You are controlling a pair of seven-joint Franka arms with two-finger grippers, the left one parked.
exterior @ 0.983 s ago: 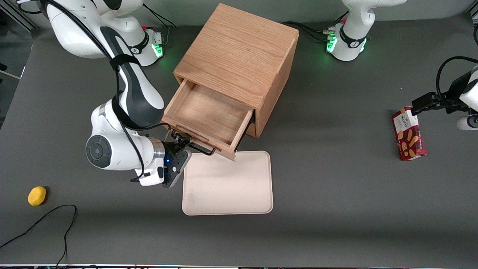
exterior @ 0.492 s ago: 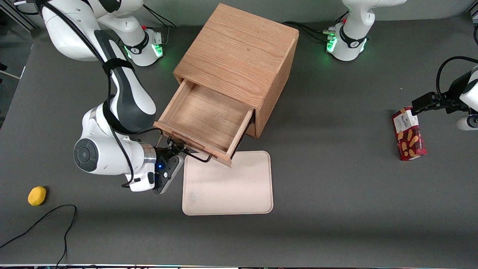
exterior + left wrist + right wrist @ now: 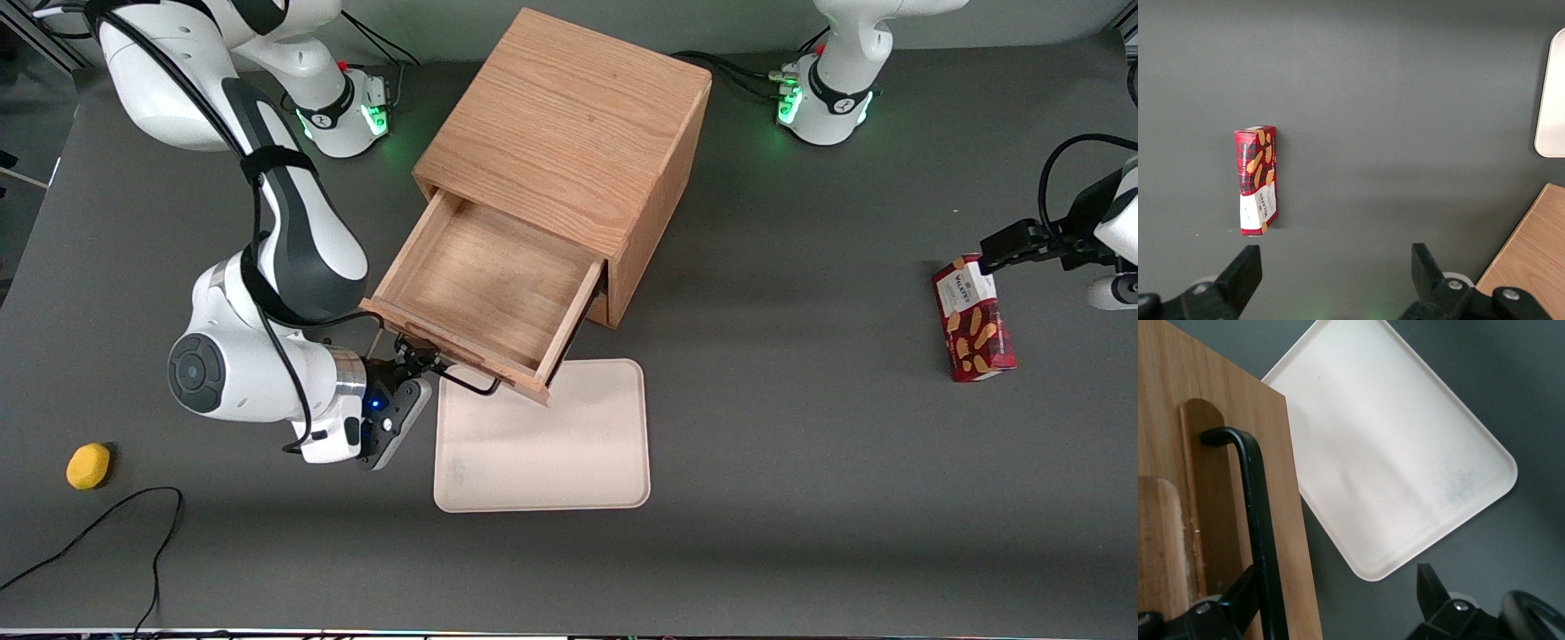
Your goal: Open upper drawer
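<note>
The upper drawer (image 3: 484, 289) stands pulled well out of the cabinet (image 3: 569, 133), its front overhanging the white tray (image 3: 542, 444). The end effector (image 3: 425, 361) sits at the drawer's black handle (image 3: 1258, 520) with fingers spread, the handle beside one finger. Toward the parked arm's end of the tabletop (image 3: 800, 489) lies a red box (image 3: 1257, 180) reading "Walkers".

Glossy white arm (image 3: 267, 373), dark-grey joints, black claw (image 3: 416, 357) (blue light lit), black cable.
</note>
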